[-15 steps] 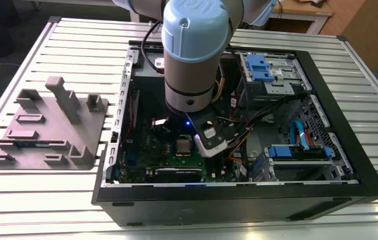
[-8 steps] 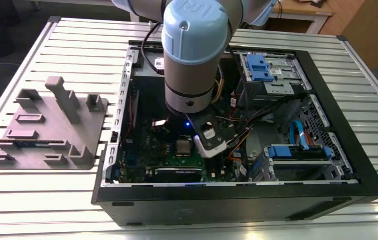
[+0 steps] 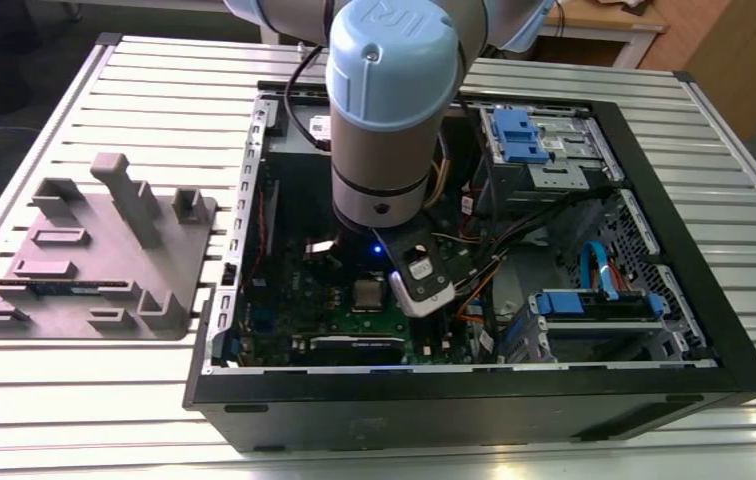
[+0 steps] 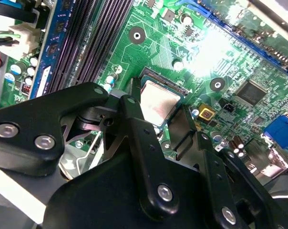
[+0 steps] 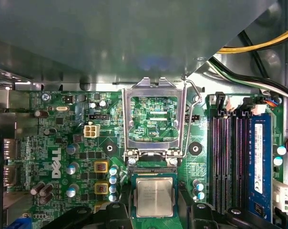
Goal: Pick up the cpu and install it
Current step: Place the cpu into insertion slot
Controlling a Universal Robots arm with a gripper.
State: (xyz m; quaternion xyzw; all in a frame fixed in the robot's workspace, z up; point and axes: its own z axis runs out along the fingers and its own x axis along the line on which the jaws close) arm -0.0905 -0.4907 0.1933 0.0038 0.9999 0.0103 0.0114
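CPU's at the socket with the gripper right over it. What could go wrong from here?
1. The cpu is held just over the socket while the metal frame stands flipped open, so only the fingers hold it; a skewed move by the gripper might shift it.
2. Loose cables run close beside the arm and could snag.

Exterior view high over open case [image 3: 458, 405], both wrist views close, sharing cpu [image 4: 158, 102] [image 5: 154, 196]
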